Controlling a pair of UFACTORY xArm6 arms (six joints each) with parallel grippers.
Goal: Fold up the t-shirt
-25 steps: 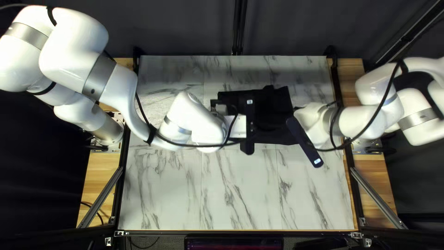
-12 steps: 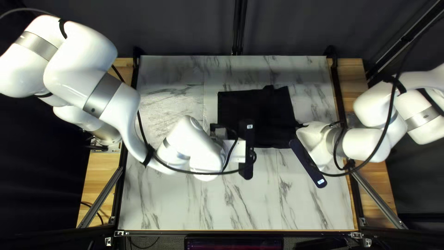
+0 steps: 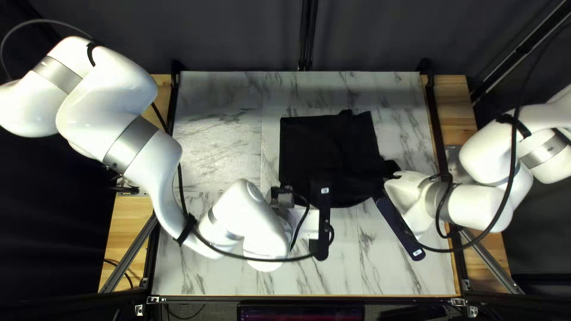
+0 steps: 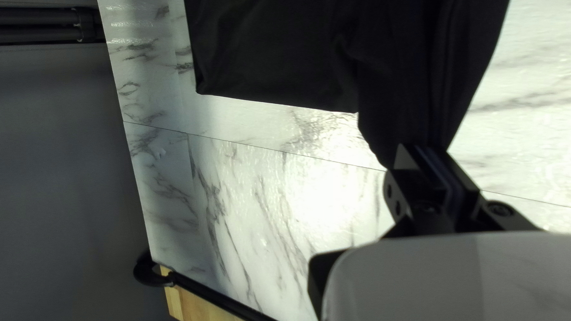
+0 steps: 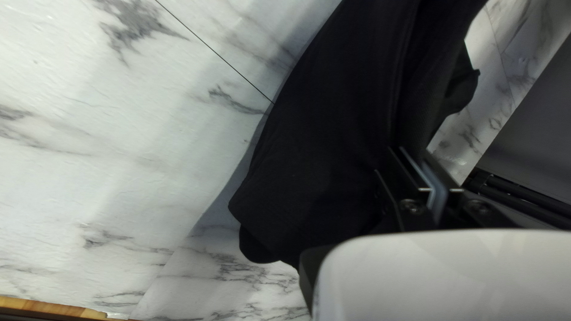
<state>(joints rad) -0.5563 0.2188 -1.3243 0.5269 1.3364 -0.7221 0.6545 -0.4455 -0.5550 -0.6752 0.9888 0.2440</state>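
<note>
Both fingers (image 4: 409, 178) of the left gripper (image 3: 321, 226) are close together and pinch the black t-shirt (image 3: 327, 142); the cloth goes in gathered folds into the tips. The right gripper (image 3: 399, 229) has its two fingers also nearly together, and the cloth of the same t-shirt is held between them. In the right wrist view a broad piece of this cloth hangs beside the fingers and makes a rounded corner, and a smaller flap shows on the other side. In the left wrist view the t-shirt spreads ahead of the gripper, with one quite straight edge and a corner on the marble-pattern table (image 3: 220, 131). Seen from above, the t-shirt is a bit right of the table's middle; its far part lies mostly flat, and its near part reaches to the two grippers. The left arm (image 3: 143, 154) comes across from the left side, and the right arm (image 3: 488, 148) from the right side, each with a black cable (image 3: 262, 260) along it. At the sides of the table there are black rails (image 3: 440, 137), and outside them wooden boards (image 3: 131, 232). Behind the far edge is a dark curtain (image 3: 238, 35), and below the near edge one sees part of a screen (image 3: 300, 312).
</note>
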